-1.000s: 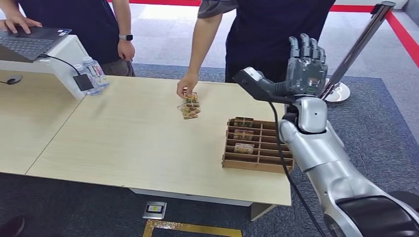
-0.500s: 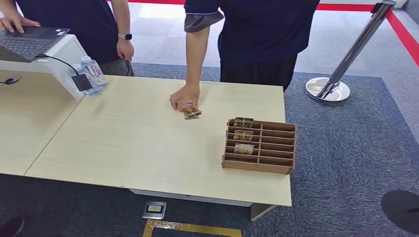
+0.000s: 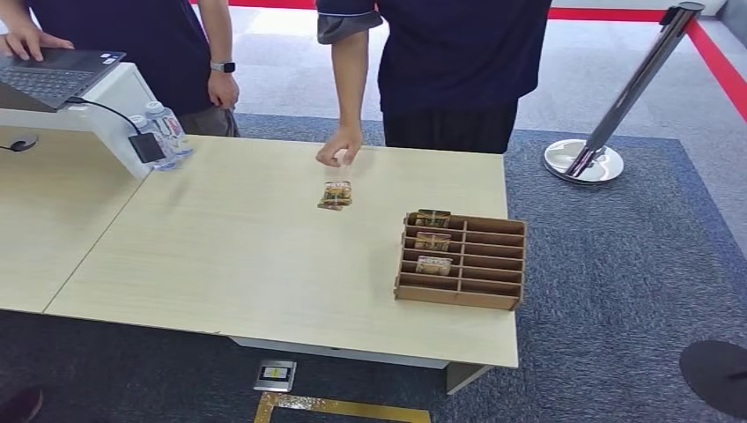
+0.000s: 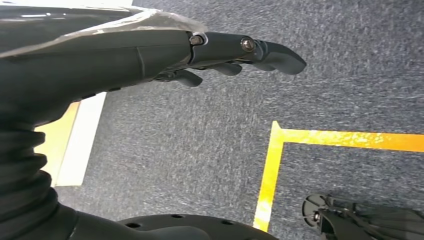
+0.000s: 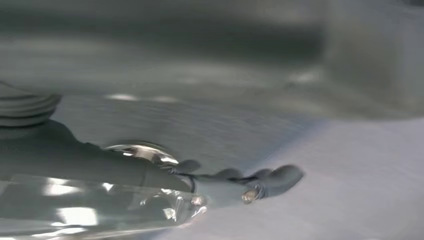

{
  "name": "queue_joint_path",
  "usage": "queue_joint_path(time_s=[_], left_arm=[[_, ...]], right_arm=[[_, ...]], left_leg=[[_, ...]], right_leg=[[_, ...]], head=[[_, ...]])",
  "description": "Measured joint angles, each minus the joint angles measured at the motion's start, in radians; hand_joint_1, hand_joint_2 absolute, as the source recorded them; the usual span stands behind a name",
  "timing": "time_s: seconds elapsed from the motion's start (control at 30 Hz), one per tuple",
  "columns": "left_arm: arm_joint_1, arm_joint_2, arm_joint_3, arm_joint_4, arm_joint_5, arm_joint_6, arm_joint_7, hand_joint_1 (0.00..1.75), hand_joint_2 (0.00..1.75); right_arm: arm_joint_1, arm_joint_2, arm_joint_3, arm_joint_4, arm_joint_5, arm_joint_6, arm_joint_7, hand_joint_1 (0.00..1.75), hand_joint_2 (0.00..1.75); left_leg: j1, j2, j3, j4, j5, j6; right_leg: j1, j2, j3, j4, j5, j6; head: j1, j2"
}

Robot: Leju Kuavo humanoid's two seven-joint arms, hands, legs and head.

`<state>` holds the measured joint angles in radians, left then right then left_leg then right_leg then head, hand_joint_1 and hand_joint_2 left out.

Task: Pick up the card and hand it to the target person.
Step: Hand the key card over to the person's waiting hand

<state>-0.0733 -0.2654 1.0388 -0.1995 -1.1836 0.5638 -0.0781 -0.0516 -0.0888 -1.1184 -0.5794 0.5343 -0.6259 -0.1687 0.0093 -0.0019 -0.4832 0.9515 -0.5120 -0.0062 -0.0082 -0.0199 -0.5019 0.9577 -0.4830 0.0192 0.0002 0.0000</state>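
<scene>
A small stack of cards (image 3: 336, 194) lay on the light wooden table (image 3: 229, 256), toward its far edge, between the wooden slotted rack (image 3: 461, 260) and the two water bottles (image 3: 163, 129). A person's hand (image 3: 339, 149) hung just beyond the cards, loosely closed and lifted off them; the person (image 3: 449, 62) stood at the far side of the table in a dark shirt. The rack sat near the table's right end with three cards standing in its left column of slots (the other slots looked bare).

The left hand (image 4: 220, 55) pointed down over grey carpet (image 4: 200, 150) marked with a yellow line (image 4: 280, 150); its dark fingers (image 4: 272, 56) were stretched out nearly straight and slightly apart, holding nothing. The right hand (image 5: 235, 187) appeared in a badly blurred wrist picture, fingers (image 5: 280, 177) extended with nothing visible in them, though the smear made a firm reading difficult.

A second person (image 3: 132, 35) stood at the far left, one hand on a laptop (image 3: 57, 70) resting on a white stand, a watch on the other wrist. A metal post with a round base (image 3: 608, 132) stood on the carpet to the right, past the table.
</scene>
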Motion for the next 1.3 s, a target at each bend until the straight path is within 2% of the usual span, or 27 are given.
queue_joint_path(time_s=[0.1,0.17,0.3,0.43,0.57,0.77,1.03,1.3], left_arm=[[0.0,0.0,0.0,0.0,-0.008,0.0,-0.003,0.0,1.75],[-0.001,0.0,0.0,0.0,-0.01,0.001,-0.005,0.0,1.75],[-0.001,0.001,-0.001,0.0,-0.021,0.003,-0.02,0.0,1.75],[0.0,0.003,-0.003,0.0,-0.036,0.003,-0.025,0.0,1.75],[-0.001,0.004,-0.004,0.0,-0.043,0.003,-0.019,0.0,1.75],[-0.002,0.007,-0.007,0.0,-0.049,-0.028,-0.054,0.0,1.75],[-0.002,0.012,-0.013,0.0,-0.048,-0.04,-0.064,0.0,1.75],[0.016,0.04,-0.121,-0.007,0.096,-0.104,-0.046,0.0,1.75]], right_arm=[[-0.003,0.045,0.002,0.132,0.044,0.075,0.132,0.0,0.0],[-0.004,0.075,0.008,0.188,0.073,0.116,0.188,0.0,0.0],[-0.006,0.146,0.045,0.27,0.152,0.191,0.245,0.0,0.0],[-0.008,0.21,0.103,0.319,0.244,0.232,0.255,0.0,0.0],[-0.011,0.25,0.189,0.344,0.363,0.235,0.233,0.0,1.75],[-0.015,0.281,0.303,0.362,0.466,0.2,0.218,0.0,1.75],[-0.015,0.288,0.363,0.37,0.484,0.211,0.217,0.0,1.75],[0.0,0.268,0.461,0.367,0.377,0.274,0.218,0.0,1.75]], left_leg=[[0.0,0.0,0.0,-0.001,0.0,-0.001],[0.001,0.0,0.0,-0.001,0.001,-0.001],[0.001,0.0,0.0,-0.001,0.001,-0.002],[0.001,0.0,0.0,-0.001,0.002,-0.003],[0.001,0.0,0.0,-0.001,0.002,-0.003],[0.0,0.0,0.0,-0.001,0.002,-0.003],[0.0,0.0,0.0,-0.001,0.002,-0.003],[0.0,0.0,0.0,-0.001,0.002,-0.003]], right_leg=[[0.0,0.0,0.0,0.001,-0.001,-0.001],[0.001,0.0,0.0,0.002,-0.001,-0.002],[0.001,0.0,0.0,0.002,-0.001,-0.002],[0.001,0.0,0.0,0.002,-0.001,-0.002],[0.001,0.0,0.0,0.002,-0.001,-0.002],[0.0,0.0,-0.001,0.002,-0.001,-0.002],[0.0,0.0,-0.001,0.002,-0.001,-0.002],[0.0,0.0,-0.001,0.002,-0.001,-0.002]], head=[[0.0,0.0],[0.0,0.0],[0.0,0.0],[0.0,0.0],[0.0,0.0],[-0.001,0.0],[0.0,0.0],[-0.001,0.0]])
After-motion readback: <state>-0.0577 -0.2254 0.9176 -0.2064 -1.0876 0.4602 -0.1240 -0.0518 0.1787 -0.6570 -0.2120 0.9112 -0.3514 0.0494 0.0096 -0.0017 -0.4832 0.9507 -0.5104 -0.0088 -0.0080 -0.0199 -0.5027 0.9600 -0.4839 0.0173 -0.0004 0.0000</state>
